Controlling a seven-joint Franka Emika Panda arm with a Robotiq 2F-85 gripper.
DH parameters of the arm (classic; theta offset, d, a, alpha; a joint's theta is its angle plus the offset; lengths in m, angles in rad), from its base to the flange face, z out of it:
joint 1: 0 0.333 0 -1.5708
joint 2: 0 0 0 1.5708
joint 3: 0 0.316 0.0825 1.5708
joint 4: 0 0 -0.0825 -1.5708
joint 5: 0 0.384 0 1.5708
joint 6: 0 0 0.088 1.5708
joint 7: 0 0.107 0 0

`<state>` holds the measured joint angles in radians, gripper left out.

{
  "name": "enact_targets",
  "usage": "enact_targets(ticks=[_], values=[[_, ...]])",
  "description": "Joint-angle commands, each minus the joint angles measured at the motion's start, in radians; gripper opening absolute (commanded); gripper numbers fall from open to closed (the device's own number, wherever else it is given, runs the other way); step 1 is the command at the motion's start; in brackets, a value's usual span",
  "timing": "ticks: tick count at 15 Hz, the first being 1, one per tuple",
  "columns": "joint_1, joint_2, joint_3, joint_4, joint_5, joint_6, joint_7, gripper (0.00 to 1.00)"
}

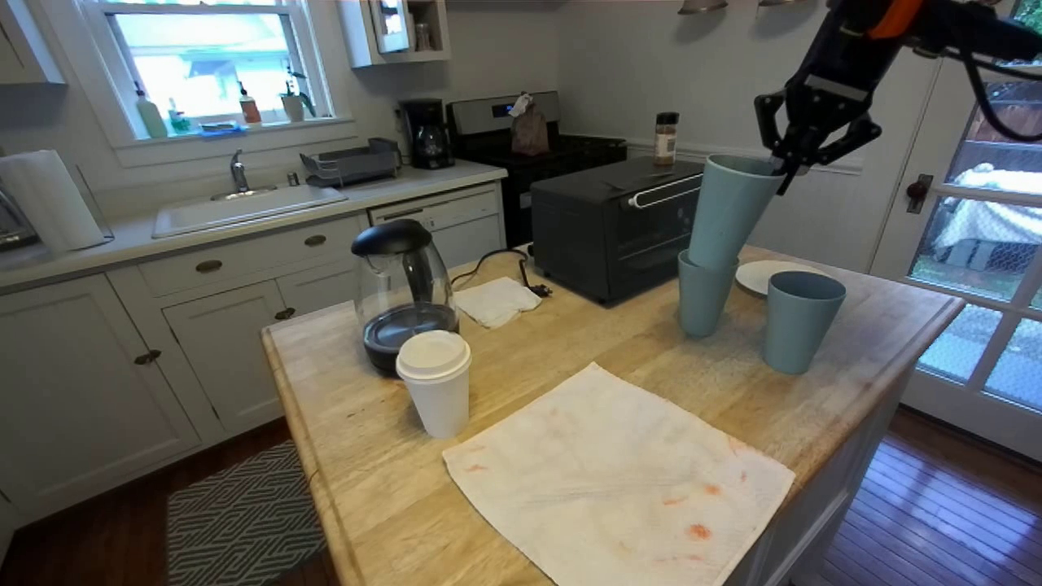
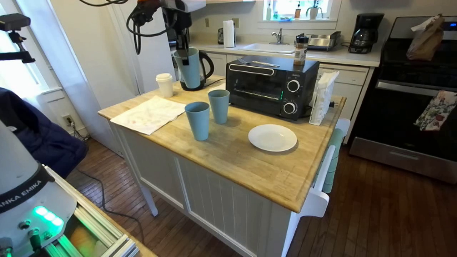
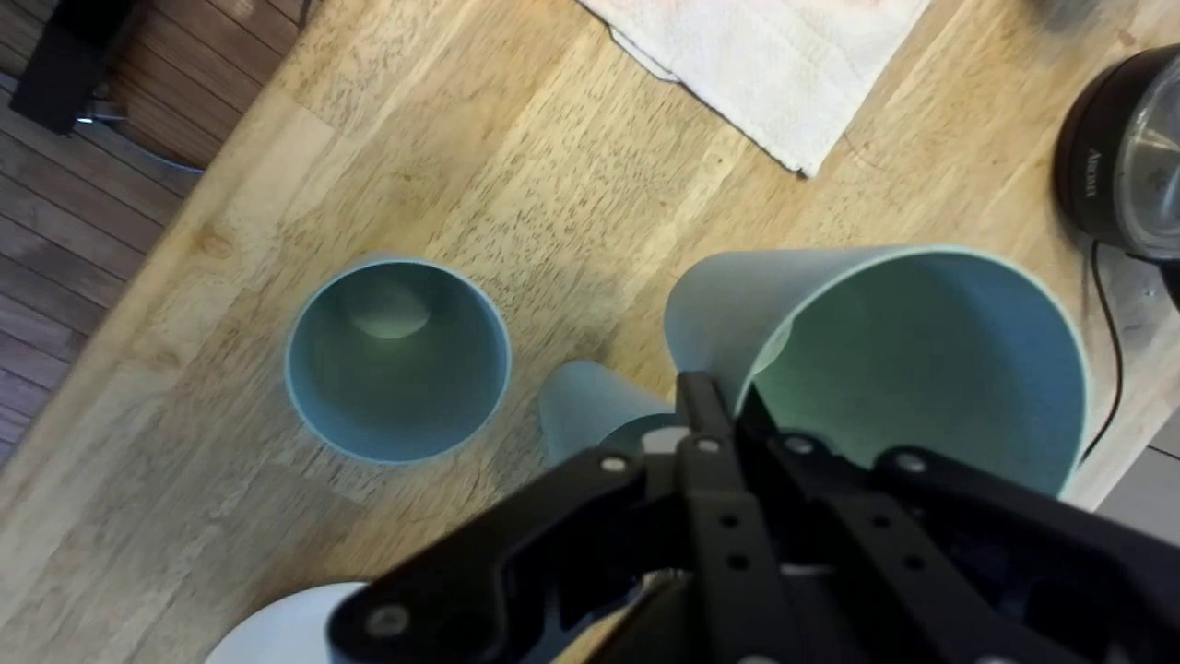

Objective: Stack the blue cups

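We have the fingers (image 3: 701, 410) pinched nearly together on the rim of the first blue cup (image 1: 733, 213) — held mouth-up above the worktop (image 2: 232, 153). Second blue cup (image 2: 198, 121) and third blue cup (image 2: 219, 107) stand upright on it — near each other but apart.

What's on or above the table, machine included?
Standing blue cups: two, blue, tabletop
Held blue cup: one, blue, above tabletop
Kettle: one, clear and black, tabletop
White cup: one, white, near kettle
Cloth: one, stained white, tabletop
Napkin: one, white, beside kettle
Cord: one, black, beside napkin
Toaster oven: one, black, tabletop
Jar: one, brown, on toaster oven
Utensils: apparently two, grey, on toaster oven
Plate: one, white, tabletop
Holder: one, white, beside toaster oven
Arm: one, mainly black, above tabletop
Hand: one, black, gripping held blue cup
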<state>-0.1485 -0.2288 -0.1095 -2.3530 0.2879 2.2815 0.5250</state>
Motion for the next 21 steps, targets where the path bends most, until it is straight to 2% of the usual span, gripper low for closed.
enact_targets(ticks=[1, 6, 9, 21], values=[[-0.043, -0.055, -0.014, -0.015, -0.049, -0.086, 0.006, 0.01], [-0.076, -0.049, -0.051, -0.007, -0.065, -0.188, -0.066, 0.01], [-0.094, -0.047, -0.072, -0.006, -0.067, -0.209, -0.083, 0.01], [-0.123, 0.000, -0.093, 0.005, -0.113, -0.196, -0.097, 0.01]])
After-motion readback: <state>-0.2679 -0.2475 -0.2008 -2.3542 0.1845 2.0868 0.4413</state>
